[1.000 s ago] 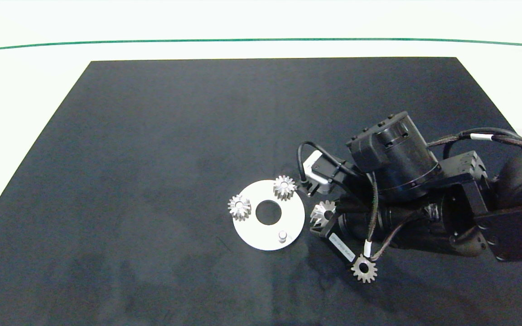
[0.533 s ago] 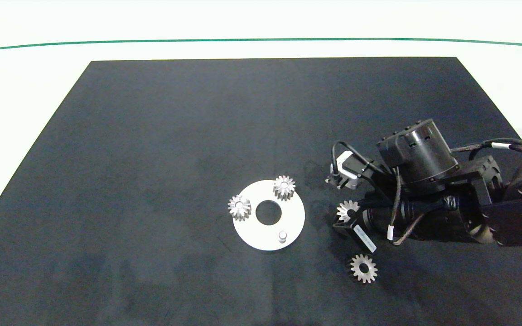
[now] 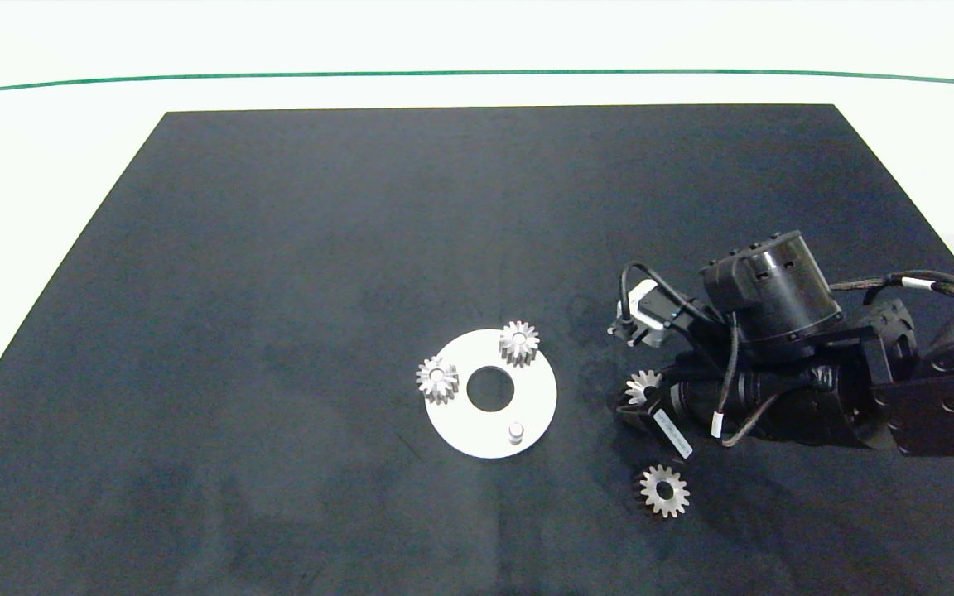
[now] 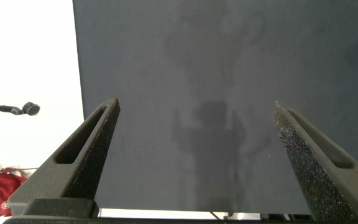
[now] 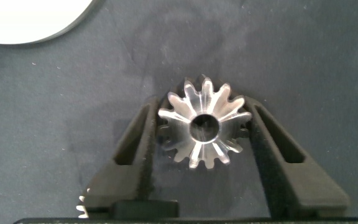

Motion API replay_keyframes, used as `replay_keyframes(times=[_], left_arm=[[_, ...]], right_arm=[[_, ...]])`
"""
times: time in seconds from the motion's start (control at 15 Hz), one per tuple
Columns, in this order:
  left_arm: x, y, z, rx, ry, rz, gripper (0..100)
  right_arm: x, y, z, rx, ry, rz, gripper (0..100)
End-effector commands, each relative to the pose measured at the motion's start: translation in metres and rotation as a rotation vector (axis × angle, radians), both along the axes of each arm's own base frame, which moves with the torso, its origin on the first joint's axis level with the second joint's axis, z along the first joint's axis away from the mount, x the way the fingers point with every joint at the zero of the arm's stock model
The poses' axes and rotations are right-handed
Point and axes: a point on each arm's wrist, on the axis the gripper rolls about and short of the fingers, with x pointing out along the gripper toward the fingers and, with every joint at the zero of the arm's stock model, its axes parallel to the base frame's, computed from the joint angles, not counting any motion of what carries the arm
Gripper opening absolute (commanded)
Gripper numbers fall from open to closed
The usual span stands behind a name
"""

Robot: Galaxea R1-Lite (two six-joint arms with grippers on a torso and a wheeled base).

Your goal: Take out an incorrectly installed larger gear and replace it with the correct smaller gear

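The larger gear (image 5: 204, 127) is in the right gripper (image 3: 639, 396), clear of the plate's (image 3: 452, 422) edge (smaller gear (image 3: 664, 491) nearby). The left gripper (image 4: 194, 155) is spread over bare surface (image 4: 197, 56).

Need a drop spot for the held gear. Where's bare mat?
Free: mat left of and beyond the white plate; left gripper hangs open near its left edge. Crowded: between plate and right gripper holding the gear, loose gear just in front.
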Motion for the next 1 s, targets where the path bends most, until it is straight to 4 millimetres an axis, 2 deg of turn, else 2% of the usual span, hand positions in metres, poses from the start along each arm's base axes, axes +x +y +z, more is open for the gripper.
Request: replay_keyframes(times=[0.07, 0.2, 0.4, 0.53, 0.6, 0.8, 1.0], left_arm=[[0.000, 0.000, 0.000, 0.001, 0.004, 0.000, 100], [-0.001, 0.000, 0.000, 0.001, 0.002, 0.000, 100], [-0.001, 0.000, 0.000, 0.001, 0.002, 0.000, 100], [-0.001, 0.000, 0.000, 0.001, 0.002, 0.000, 100], [-0.001, 0.000, 0.000, 0.001, 0.004, 0.000, 100], [-0.001, 0.000, -0.001, 0.001, 0.006, 0.000, 100], [-0.001, 0.000, -0.001, 0.001, 0.006, 0.000, 100]], right_arm=[[-0.004, -0.002, 0.003, 0.001, -0.006, 0.001, 100], [-0.020, -0.010, 0.014, 0.016, -0.033, 0.014, 100], [-0.066, -0.023, 0.024, 0.036, -0.075, 0.082, 100], [-0.085, -0.030, 0.022, 0.037, -0.076, 0.108, 100], [-0.093, -0.032, 0.014, 0.021, -0.056, 0.127, 100], [-0.097, -0.034, -0.004, -0.018, -0.001, 0.127, 100], [-0.088, -0.026, -0.020, -0.045, 0.054, 0.133, 100]])
